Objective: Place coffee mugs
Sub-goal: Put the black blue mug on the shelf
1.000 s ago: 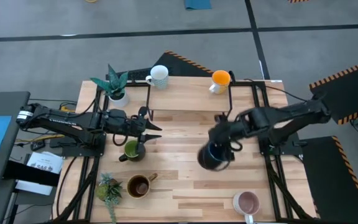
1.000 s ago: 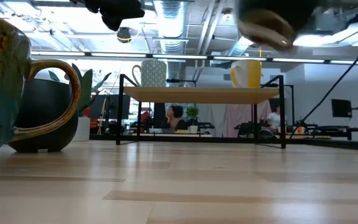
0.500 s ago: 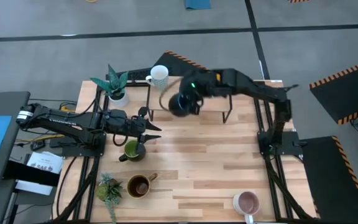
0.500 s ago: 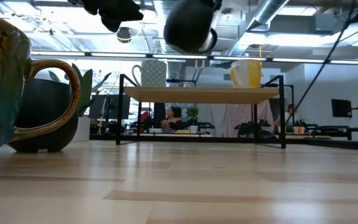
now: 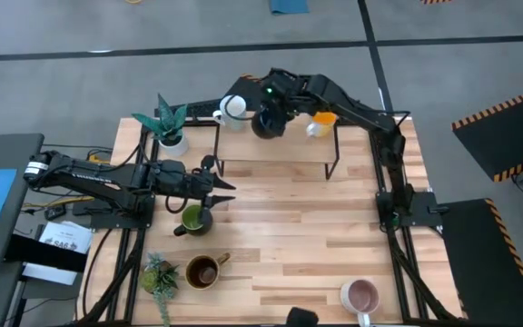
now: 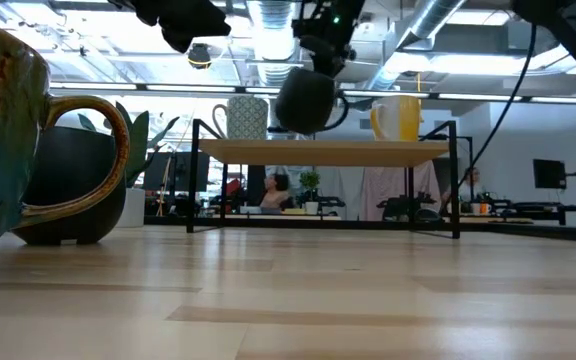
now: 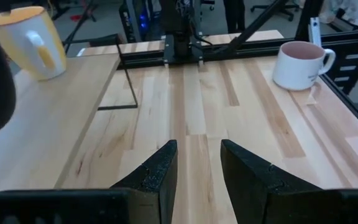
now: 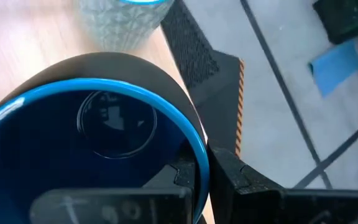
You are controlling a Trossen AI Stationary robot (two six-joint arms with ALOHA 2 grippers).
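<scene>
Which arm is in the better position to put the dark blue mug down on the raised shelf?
Right: its gripper grips the dark blue mug above the shelf; the left gripper is open, near the olive green mug.

Right arm stretches far across to the table's back edge, right gripper raised and clamped on the dark blue mug, apparently by its rim. Left arm is held high over the left side, left gripper fingers slightly parted, holding nothing.

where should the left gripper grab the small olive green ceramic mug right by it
Grip the rim wall of the small olive green ceramic mug, coming from above. It stands upright with its mouth open upward, and the open left gripper hovers beside it. One finger inside, one outside, away from the handle side, looks likeliest to hold.
</scene>
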